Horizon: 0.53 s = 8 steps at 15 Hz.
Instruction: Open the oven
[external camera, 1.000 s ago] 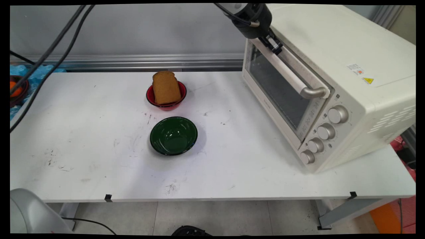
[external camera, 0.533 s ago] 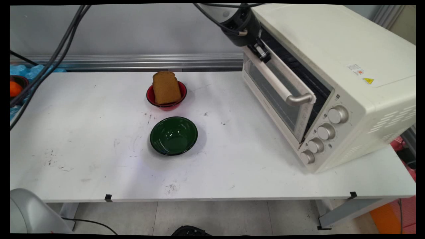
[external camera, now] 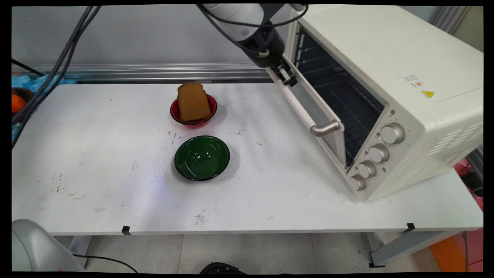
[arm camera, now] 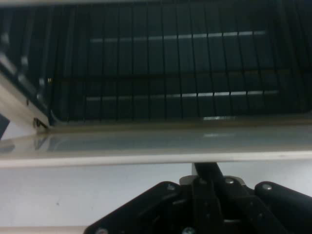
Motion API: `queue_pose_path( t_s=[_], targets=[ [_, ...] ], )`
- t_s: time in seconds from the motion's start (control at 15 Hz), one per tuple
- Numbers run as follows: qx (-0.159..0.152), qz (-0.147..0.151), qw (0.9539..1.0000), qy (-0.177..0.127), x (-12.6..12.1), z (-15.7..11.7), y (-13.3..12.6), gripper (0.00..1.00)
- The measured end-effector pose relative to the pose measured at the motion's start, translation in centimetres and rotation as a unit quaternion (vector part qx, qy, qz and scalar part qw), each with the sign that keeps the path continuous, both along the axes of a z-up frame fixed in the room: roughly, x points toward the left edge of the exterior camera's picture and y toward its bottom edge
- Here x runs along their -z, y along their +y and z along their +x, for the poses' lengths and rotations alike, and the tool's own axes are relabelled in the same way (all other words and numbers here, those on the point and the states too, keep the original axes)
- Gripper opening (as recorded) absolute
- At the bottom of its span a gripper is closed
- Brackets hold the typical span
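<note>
At the far right of the table (external camera: 96,185), my gripper (external camera: 287,76) is hooked behind the oven door's handle (external camera: 305,110); the door (external camera: 322,119) hangs half open, with the red bowl (external camera: 193,121) to the left.

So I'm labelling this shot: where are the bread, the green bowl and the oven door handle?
bread (external camera: 192,101), main view, middle of the slice's face
green bowl (external camera: 202,158), main view, inside bottom
oven door handle (external camera: 305,112), main view, mid-bar
</note>
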<state>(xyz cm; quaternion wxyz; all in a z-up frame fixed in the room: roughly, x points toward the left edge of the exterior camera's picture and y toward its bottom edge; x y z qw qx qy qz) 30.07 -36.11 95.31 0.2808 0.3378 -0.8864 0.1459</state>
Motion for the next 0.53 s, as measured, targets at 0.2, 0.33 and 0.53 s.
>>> queue_pose_path(
  t_s=[0.2, 0.33, 0.53],
  targets=[
    [0.003, 0.004, 1.0, -0.006, 0.8, 0.7, 0.3, 0.0],
    [0.004, 0.006, 0.9999, -0.008, 1.3, 1.1, 0.5, 0.0],
    [0.005, 0.008, 0.9999, -0.01, 2.0, 1.5, 0.7, 0.0]
  ],
)
